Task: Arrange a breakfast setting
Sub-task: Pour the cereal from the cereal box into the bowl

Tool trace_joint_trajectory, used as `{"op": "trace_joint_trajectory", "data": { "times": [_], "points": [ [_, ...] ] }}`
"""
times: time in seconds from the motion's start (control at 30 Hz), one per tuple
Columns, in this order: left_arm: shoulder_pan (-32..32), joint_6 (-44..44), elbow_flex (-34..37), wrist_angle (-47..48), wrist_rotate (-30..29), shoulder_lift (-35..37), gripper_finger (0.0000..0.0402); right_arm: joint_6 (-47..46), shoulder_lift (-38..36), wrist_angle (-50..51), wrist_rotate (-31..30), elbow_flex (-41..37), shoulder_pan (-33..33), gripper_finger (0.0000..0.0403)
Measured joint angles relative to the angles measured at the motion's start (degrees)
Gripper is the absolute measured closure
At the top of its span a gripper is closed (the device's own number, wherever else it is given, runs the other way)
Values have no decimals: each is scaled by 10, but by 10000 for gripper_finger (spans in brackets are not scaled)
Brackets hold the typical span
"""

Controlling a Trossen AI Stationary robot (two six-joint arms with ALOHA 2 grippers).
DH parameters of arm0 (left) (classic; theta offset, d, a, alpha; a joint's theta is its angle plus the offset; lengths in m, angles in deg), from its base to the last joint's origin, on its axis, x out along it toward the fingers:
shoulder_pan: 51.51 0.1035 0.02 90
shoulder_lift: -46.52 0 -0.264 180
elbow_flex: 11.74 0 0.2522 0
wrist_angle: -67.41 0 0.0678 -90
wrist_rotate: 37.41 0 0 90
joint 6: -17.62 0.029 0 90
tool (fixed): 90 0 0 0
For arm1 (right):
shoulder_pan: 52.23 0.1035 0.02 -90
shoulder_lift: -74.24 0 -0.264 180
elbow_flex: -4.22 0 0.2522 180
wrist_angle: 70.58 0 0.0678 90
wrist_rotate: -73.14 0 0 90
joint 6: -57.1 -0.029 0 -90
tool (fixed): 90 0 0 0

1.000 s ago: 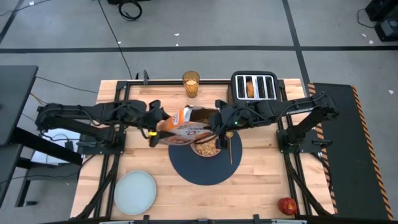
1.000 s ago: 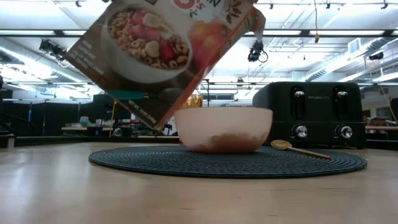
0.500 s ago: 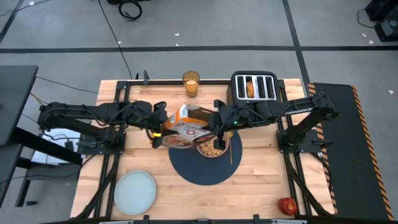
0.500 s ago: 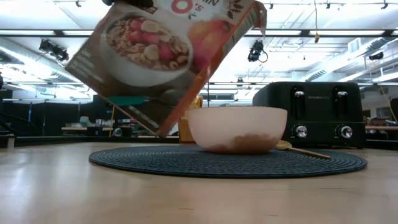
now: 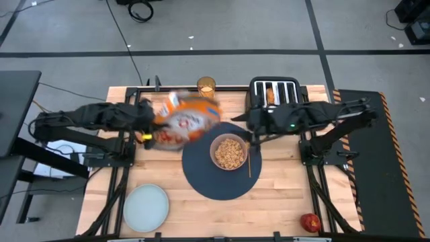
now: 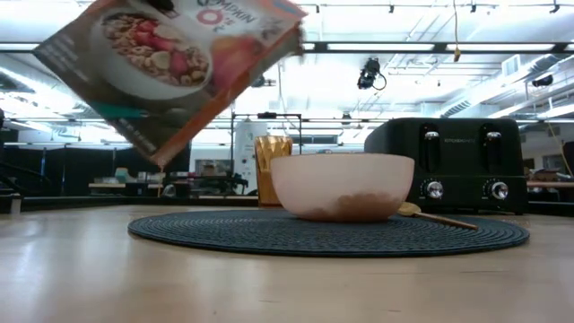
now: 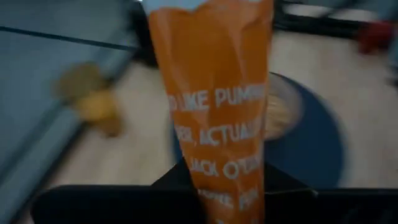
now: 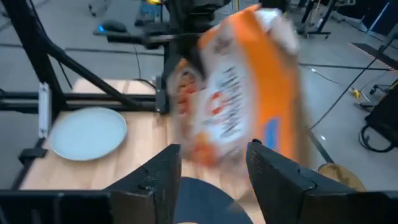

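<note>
My left gripper is shut on the brown-and-orange cereal box, which is held tilted in the air left of the bowl. The pinkish bowl holds cereal and stands on the dark-blue mat. The gold spoon lies on the mat to the bowl's right. My right gripper is open and empty, just beyond the mat's far right rim. The amber glass stands at the far edge. The toast sticks up in the toaster. The pale plate and the red apple rest near the front edge. My left gripper pinches the cereal box between its two fingers, with the narrow orange side showing between them. The fingers come slanting down from the table's left. The box is lifted clear and tilted, its free end toward the glass.
The black four-slot toaster stands at the far right, close to my right arm. The box hangs close to the glass. There is bare wood between the plate and the apple along the front edge.
My left gripper has swung the cereal box away from the bowl, toward the table's left and far edge, tipping it back. The bowl has slid a little to the right on the mat. My right gripper has drawn back from the bowl's rim toward the far right.
</note>
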Motion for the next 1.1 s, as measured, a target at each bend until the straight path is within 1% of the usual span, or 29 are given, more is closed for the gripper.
{"op": "trace_joint_trajectory", "data": {
  "times": [0.13, 0.23, 0.37, 0.47, 0.53, 0.63, 0.83, 0.93, 1.0, 1.1],
  "points": [
    [0, -16, 8, 10, -136, 31, 360, -18, -11, 2, -23, 0, 30, 207],
    [0, -47, 38, 11, -217, 49, 372, -27, -4, 5, -48, 0, 55, 208],
    [0, -85, 95, -21, -291, 61, 393, -30, 14, 3, -76, -1, 81, 212],
    [0, -105, 150, -77, -349, 65, 395, -40, 26, 1, -90, -1, 96, 213],
    [-1, -110, 192, -131, -401, 67, 395, -47, 34, 2, -97, -1, 103, 213],
    [-2, -106, 264, -241, -481, 68, 396, -57, 42, 0, -104, -1, 113, 213],
    [3, -96, 421, -519, -606, 64, 397, -78, 56, -3, -121, -2, 128, 213],
    [12, -91, 502, -651, -649, 54, 397, -79, 63, -9, -132, -2, 135, 213],
    [19, -90, 545, -722, -668, 46, 397, -80, 69, -18, -133, -2, 136, 213],
    [27, -92, 585, -774, -682, 32, 394, -80, 73, -22, -137, -2, 139, 213]
  ]
}}
